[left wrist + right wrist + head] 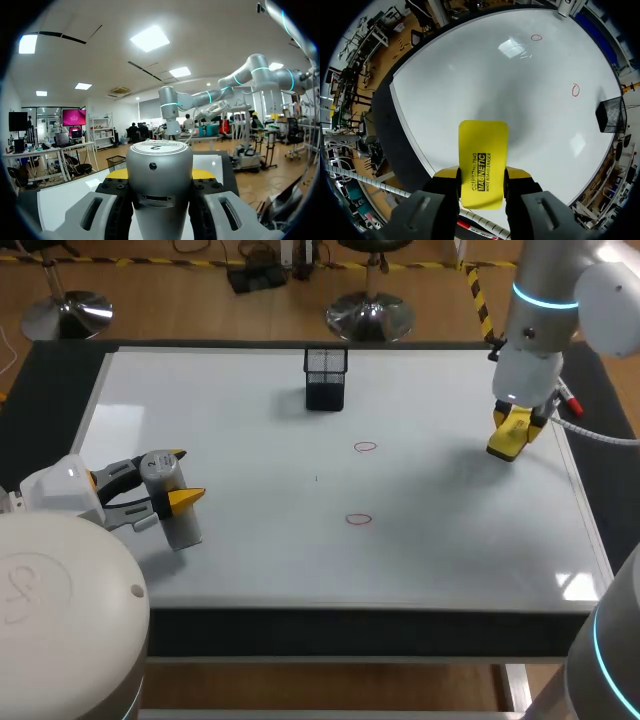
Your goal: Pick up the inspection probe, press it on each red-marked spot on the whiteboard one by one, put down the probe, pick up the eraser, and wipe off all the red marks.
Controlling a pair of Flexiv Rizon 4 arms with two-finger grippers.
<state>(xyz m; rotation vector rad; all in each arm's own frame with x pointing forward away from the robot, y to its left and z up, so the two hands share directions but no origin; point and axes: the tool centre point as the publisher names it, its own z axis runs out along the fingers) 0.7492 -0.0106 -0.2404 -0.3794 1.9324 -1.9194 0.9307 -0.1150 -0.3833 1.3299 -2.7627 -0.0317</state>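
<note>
Eraser [482, 150], pinched in the right claw [482, 175], is at the whiteboard's [250, 560] three o'clock edge; the left claw [182, 477] pinches the probe [182, 525] at nine o'clock, with two red rings [365, 447] between them.

Yellow eraser [482, 160]; probe [159, 172] apparently grey.

Bare whiteboard [440, 540] runs between the left gripper [183, 476], closed on the probe [178, 520], and the right gripper [515, 428], gripping the eraser [482, 155]. A mesh basket [326, 378] stands at the far edge, well apart from the red marks [365, 447].
</note>
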